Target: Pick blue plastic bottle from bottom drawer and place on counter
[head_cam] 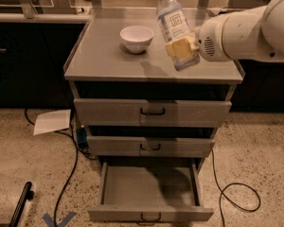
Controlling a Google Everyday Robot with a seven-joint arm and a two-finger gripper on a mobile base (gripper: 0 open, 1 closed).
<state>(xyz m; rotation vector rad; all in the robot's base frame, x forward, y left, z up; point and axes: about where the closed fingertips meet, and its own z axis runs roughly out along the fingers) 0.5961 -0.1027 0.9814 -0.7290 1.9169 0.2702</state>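
The blue plastic bottle (172,21) is clear with a white cap and a pale label with a dark blue square. It is held nearly upright, tilted a little left, above the right part of the counter (104,56). My gripper (182,47) is shut on the bottle's lower half, with its tan fingers (179,46) across it, and the white arm reaches in from the right. The bottom drawer (149,186) stands pulled open below, and its grey tray holds nothing.
A white bowl (137,38) sits on the counter left of the bottle. Two upper drawers (151,111) are shut. A sheet of paper (52,121) and black cables (232,193) lie on the speckled floor. A dark counter runs behind.
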